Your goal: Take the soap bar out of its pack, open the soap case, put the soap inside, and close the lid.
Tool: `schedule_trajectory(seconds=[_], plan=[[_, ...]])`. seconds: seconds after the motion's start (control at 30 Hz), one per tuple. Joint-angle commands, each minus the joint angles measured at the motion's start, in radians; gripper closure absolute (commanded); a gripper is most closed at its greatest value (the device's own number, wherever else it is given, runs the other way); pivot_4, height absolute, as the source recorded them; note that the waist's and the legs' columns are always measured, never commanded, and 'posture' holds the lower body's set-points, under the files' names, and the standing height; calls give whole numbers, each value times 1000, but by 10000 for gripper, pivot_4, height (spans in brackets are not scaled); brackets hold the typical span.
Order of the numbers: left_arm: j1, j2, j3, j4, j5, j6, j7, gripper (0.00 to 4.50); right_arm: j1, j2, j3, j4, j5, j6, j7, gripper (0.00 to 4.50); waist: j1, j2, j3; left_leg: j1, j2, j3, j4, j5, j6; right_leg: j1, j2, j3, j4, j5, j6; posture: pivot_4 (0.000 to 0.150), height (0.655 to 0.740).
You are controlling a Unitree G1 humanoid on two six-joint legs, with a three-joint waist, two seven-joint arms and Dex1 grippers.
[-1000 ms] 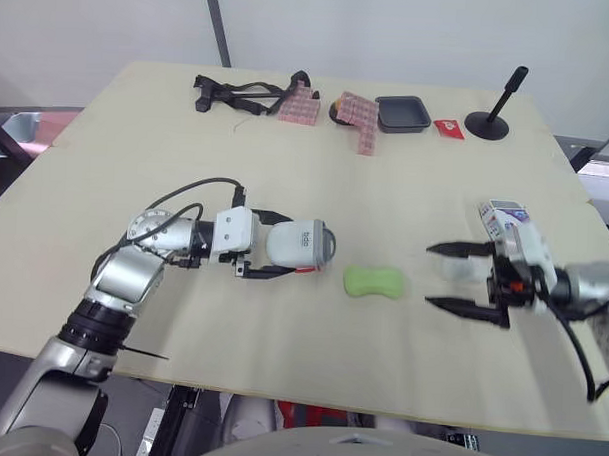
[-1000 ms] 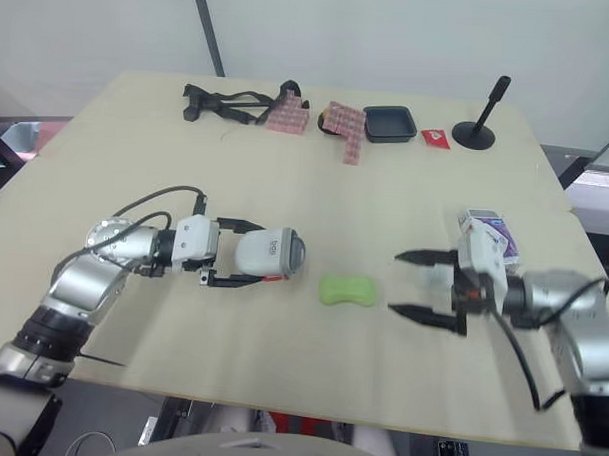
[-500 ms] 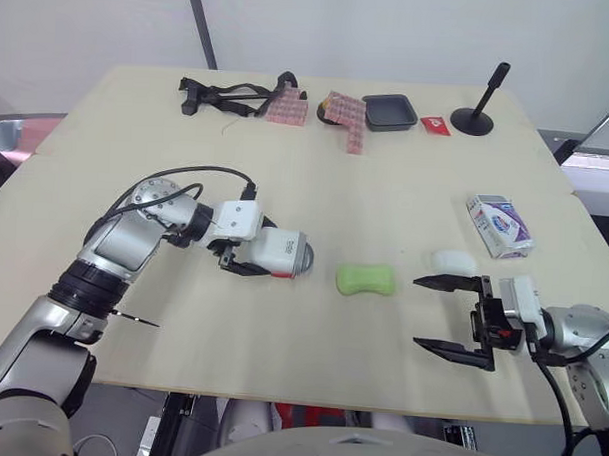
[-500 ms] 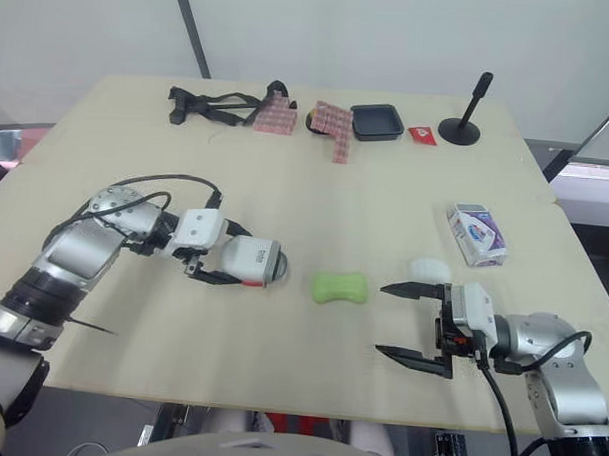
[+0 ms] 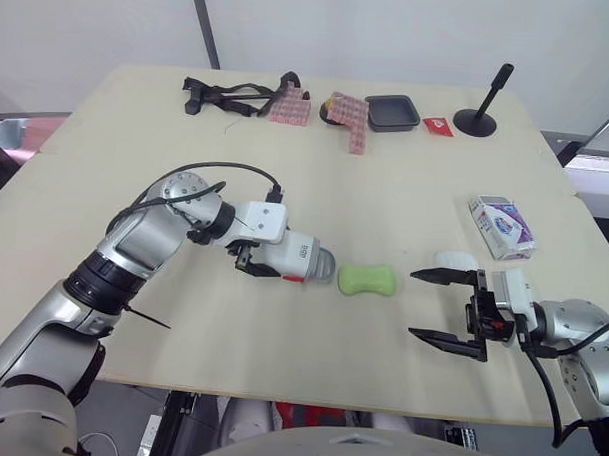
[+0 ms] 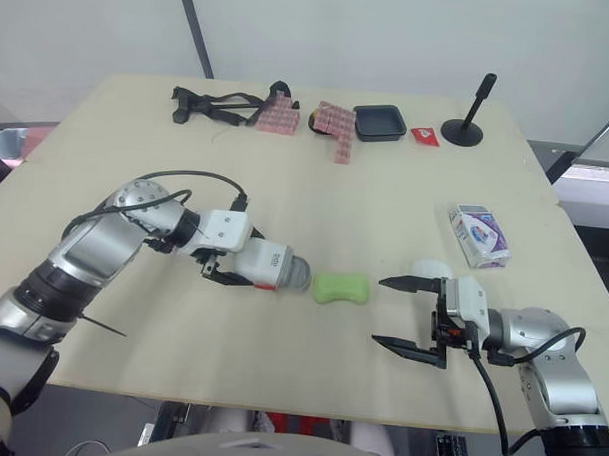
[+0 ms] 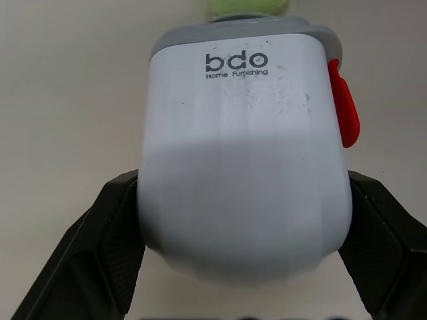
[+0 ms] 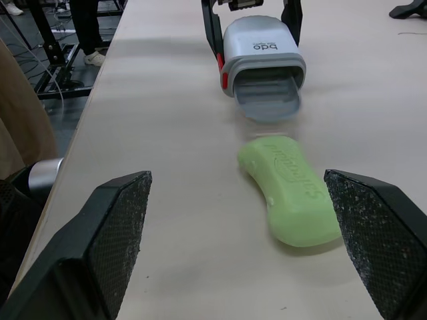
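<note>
A green soap bar point(image 5: 367, 280) lies on the table point(image 5: 316, 188) near its middle. My left gripper point(image 5: 278, 259) is shut on the white soap case point(image 5: 295, 257), which has a grey rim and a red latch point(image 7: 345, 110). The case lies on its side with its open grey mouth point(image 8: 267, 100) facing the soap, just short of it. My right gripper point(image 5: 414, 304) stands open to the right of the soap, fingers pointing at it, with nothing between them. A small white piece point(image 5: 451, 260) lies just beyond it. The soap pack point(image 5: 501, 225) rests at the right.
Along the far edge lie a black strap tool point(image 5: 224, 93), red chequered packs point(image 5: 353, 120), a black tray point(image 5: 393, 112), a small red packet point(image 5: 439, 125) and a black stand point(image 5: 478, 119). The table's front edge runs close under my right gripper.
My left gripper has lowered the soap case a little, close to the green soap. My right gripper has stayed open near the front right and moved lower and nearer the front edge.
</note>
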Motion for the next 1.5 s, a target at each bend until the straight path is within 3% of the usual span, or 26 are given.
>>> schedule_trajectory(seconds=[0.03, 0.53, 1.07, 1.5], plan=[[-9, 0, 7, -52, -2, 47, 8, 10427, -14, -15, -12, 1, 4, -6, -4, 477, 0, 0, 0, 0, 0, 0, 0, 0, 0, 0, 0, 0, 0, 0, 0, 1500, 7400], [19, 77, -3, -33, 18, 6, -34, 10427, -32, -30, -8, -1, 6, 6, -13, 477, 3, 0, 0, 0, 0, 0, 0, 0, 0, 1, 0, -1, -1, 0, 0, 1500, 7400], [74, 175, 63, 106, 6, -189, -59, 10427, -44, -55, 0, 24, 3, 4, 6, 477, -2, 0, 0, 1, 0, 0, 0, 0, 0, 1, 0, -1, -1, 0, 0, 1500, 7400], [84, 143, 90, 267, 11, -351, -26, 10427, -65, -59, 7, 36, -4, 11, 15, 477, -3, 0, 0, 1, 0, 0, 0, 0, 0, 1, -1, -2, 0, 0, 0, 1500, 7400]])
